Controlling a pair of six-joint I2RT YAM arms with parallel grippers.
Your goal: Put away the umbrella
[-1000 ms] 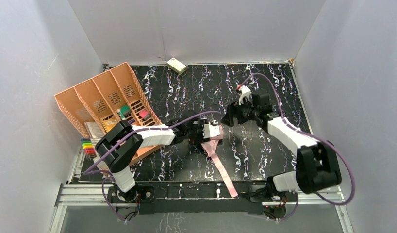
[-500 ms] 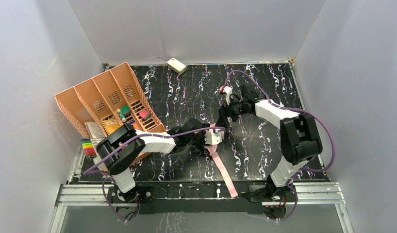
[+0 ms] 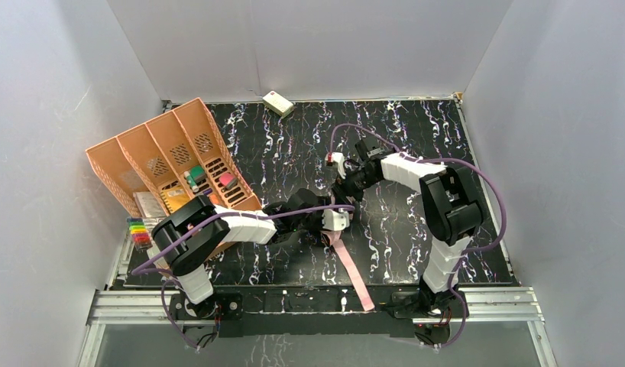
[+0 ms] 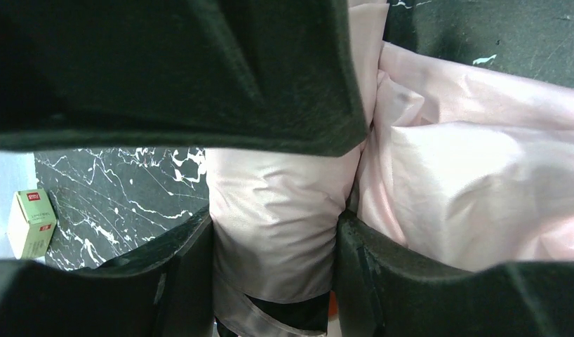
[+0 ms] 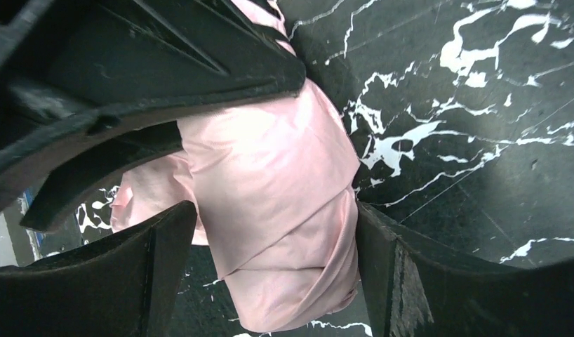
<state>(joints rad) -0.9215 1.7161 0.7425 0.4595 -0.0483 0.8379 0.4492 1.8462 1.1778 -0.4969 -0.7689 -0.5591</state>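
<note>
Surface: black table [image 3: 294,138] with white marble veining, filling the middle of the top view.
Room: plain pale grey walls [image 3: 309,46] at left, back and right.
Near edge: metal rail [image 3: 294,302] along the bottom, my two bases on it.
Umbrella [image 3: 338,235]: centre of the frame, on the table, pink side outward, between my two grippers.
Strap [image 3: 355,279]: pink, trailing toward the lower edge.
My left gripper [image 4: 274,221]: half closed, clamped on a roll of the umbrella's pink fabric.
My right gripper [image 5: 276,217]: spread wide, one finger either side of the pink bundle.
Organiser [image 3: 153,164]: orange, slotted, tilted, upper left.
Box [image 3: 278,102]: small, cream, top centre by the back wall.
</note>
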